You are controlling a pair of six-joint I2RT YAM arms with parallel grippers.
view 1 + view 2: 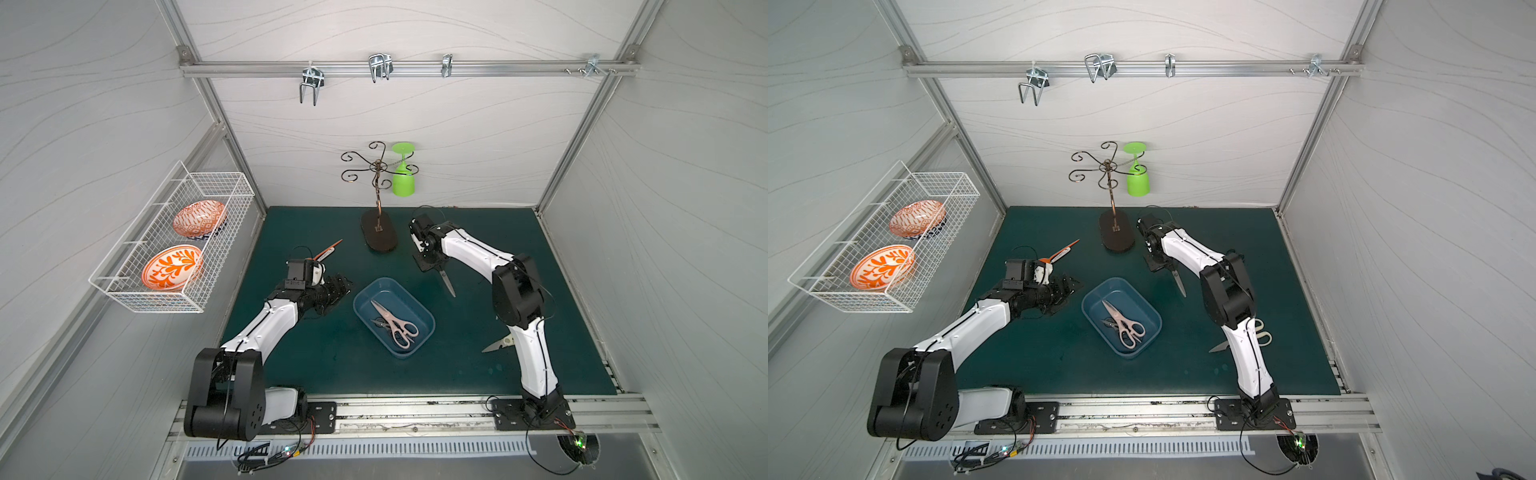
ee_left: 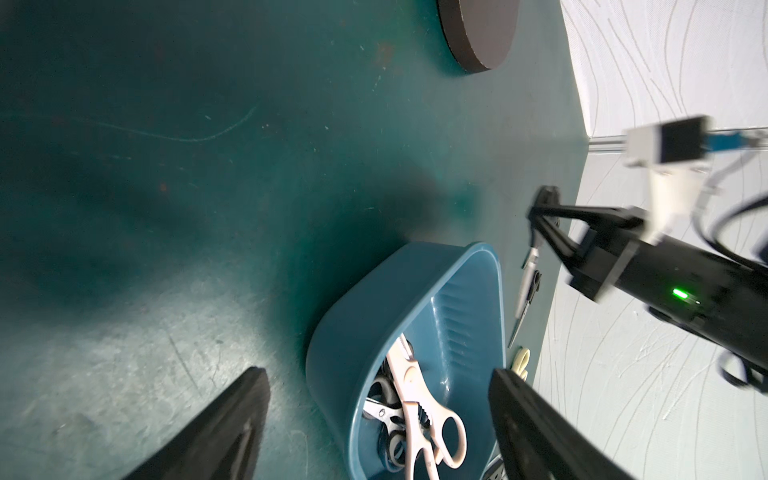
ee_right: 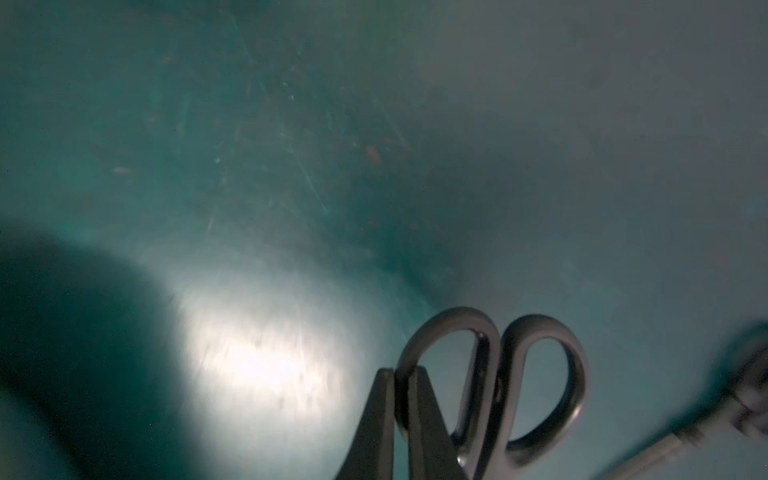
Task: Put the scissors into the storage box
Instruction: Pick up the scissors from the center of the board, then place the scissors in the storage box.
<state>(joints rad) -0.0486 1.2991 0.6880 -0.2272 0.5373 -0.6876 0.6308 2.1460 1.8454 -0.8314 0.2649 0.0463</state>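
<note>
Right gripper [image 3: 401,370] pinches one dark handle loop of the scissors [image 3: 496,361], near the storage box [image 1: 405,301], outside it.

pink scissors [image 1: 388,318] flat inside blue storage box [image 1: 402,298]; cream scissors [image 1: 498,344] outside

Left tool [image 2: 380,374] gapes; right tool [image 3: 401,372] pinched closed.
</note>
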